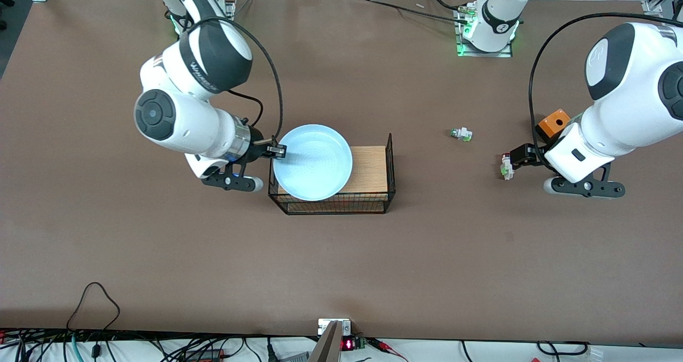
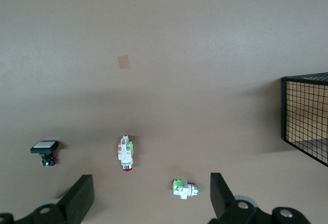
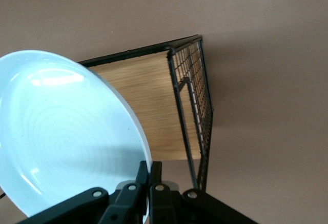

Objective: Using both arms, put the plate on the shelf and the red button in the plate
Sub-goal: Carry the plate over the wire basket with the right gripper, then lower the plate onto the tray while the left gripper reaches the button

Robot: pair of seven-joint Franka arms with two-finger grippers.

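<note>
Plate [image 1: 315,162]: pale blue, held over the wire basket [image 1: 392,164] with its wooden floor. Right gripper [image 1: 276,150] pinches the plate's rim at the edge toward the right arm's end; in the right wrist view its fingers [image 3: 148,175] are closed tight on the rim of the plate [image 3: 66,137]. Whether the plate touches the basket yet, cannot tell.

Red button [image 2: 126,154]: lying on its side on the bare table, red cap visible, under the left gripper [image 2: 151,196]. That gripper's fingers are spread wide and hold nothing; the button sits between them in the left wrist view. Front view shows the left gripper [image 1: 507,165] high over the table toward the left arm's end.

Nearby: green-capped part [image 1: 461,134], farther from the front camera; black part with white face [image 2: 45,151]; orange block [image 1: 553,123] beside the left arm.

Risks, as judged: rim pinch is thin, so the plate could slip or tip on release and catch the basket wall. The button is small and lying down; fingers closing off-centre could roll it.

Surface: brown matte table, cables along the near edge.
</note>
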